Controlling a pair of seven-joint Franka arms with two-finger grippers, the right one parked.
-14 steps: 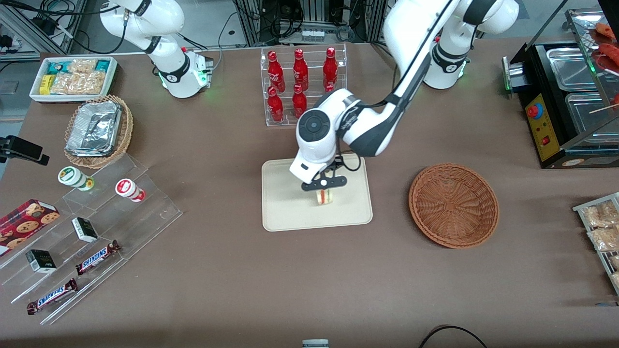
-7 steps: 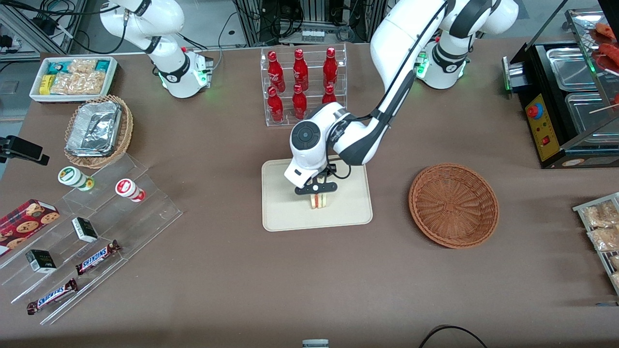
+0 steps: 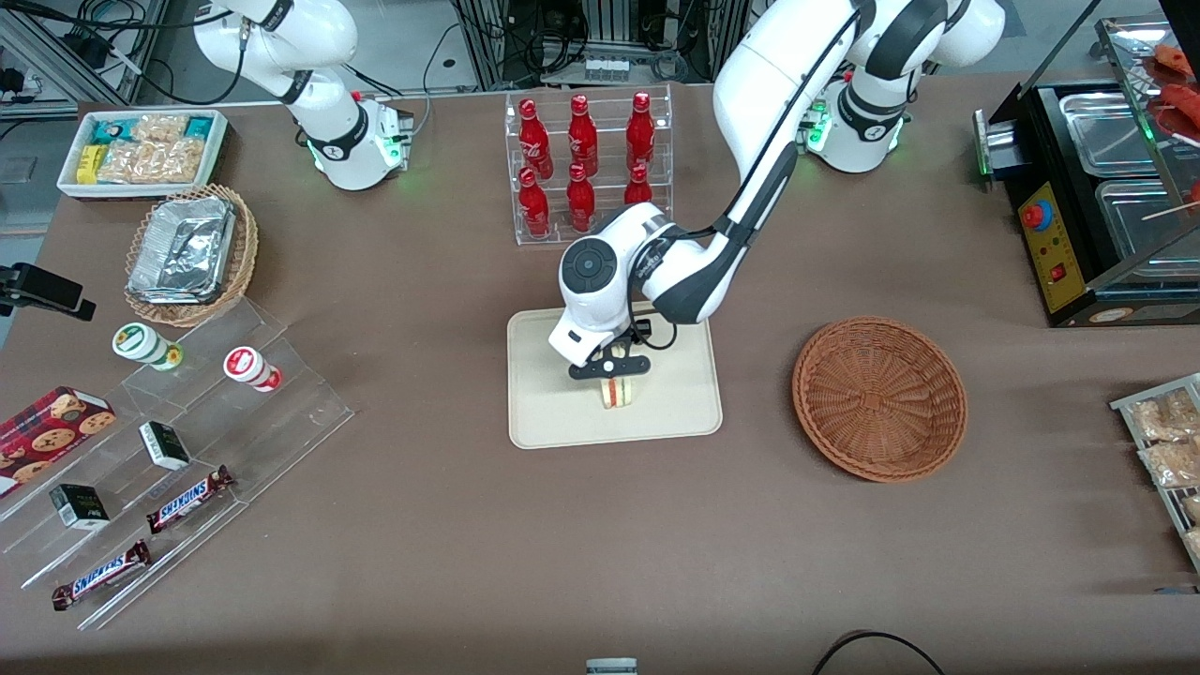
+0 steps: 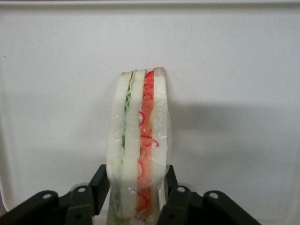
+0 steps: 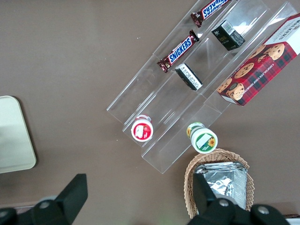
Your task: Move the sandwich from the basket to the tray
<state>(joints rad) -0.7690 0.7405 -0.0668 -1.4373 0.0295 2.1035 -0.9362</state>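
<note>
The sandwich, a white bread wedge with red and green filling, stands on edge in the middle of the cream tray. My gripper is directly above it, opening around the sandwich. In the left wrist view the black fingers are at both bread faces of the sandwich, with the tray close underneath; I cannot tell whether the wedge touches it. The reddish-brown wicker basket lies empty beside the tray, toward the working arm's end of the table.
A clear rack of red bottles stands farther from the front camera than the tray. Stepped acrylic shelves with candy bars, a tan basket of foil containers and a white snack bin lie toward the parked arm's end.
The gripper has come down lower over the tray with the sandwich and shifted slightly toward the parked arm's end. In the last half second its fingers have been opening.
</note>
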